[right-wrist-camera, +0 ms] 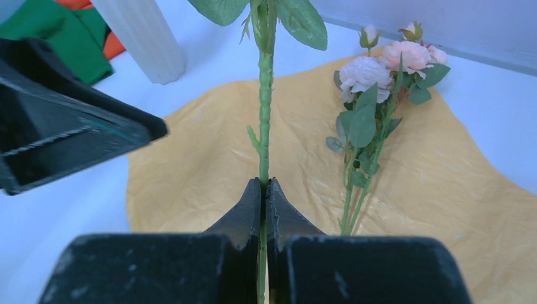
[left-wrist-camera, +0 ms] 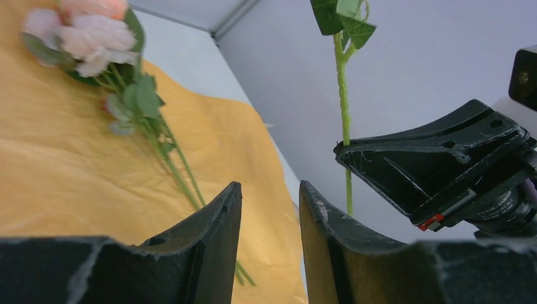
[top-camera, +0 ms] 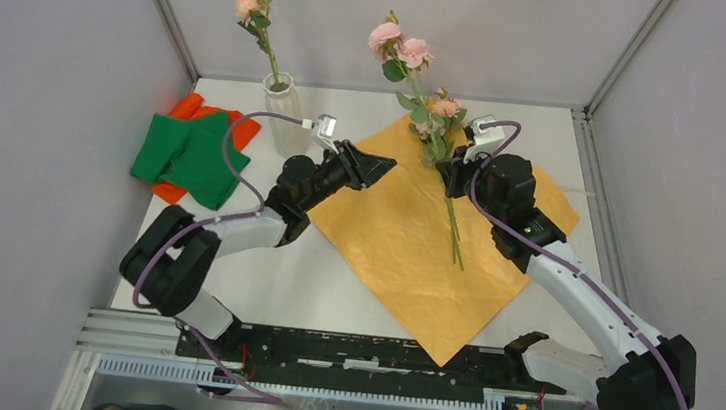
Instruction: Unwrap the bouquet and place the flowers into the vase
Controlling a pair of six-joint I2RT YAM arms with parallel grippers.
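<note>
The white counter [top-camera: 315, 296] carries the orange paper sheet [top-camera: 406, 239], spread open and flat (one corner points toward the arm bases). At the far left a green cloth [top-camera: 188, 153] lies partly over an orange cloth [top-camera: 188, 106]. The left hand [top-camera: 375, 168] hovers over the sheet's left corner, its jaws partly apart with nothing between them. The right hand [top-camera: 453, 168] is above the sheet's far edge, pinched tight on a lifted stem [right-wrist-camera: 265, 114] that stands upright with pink blooms on top. The vase [top-camera: 282, 117] stands beside the cloths, near the paper, with one rose stem [top-camera: 258, 4] in it. The remaining flowers [top-camera: 446, 108] lie on the sheet, just beside the right hand.
</note>
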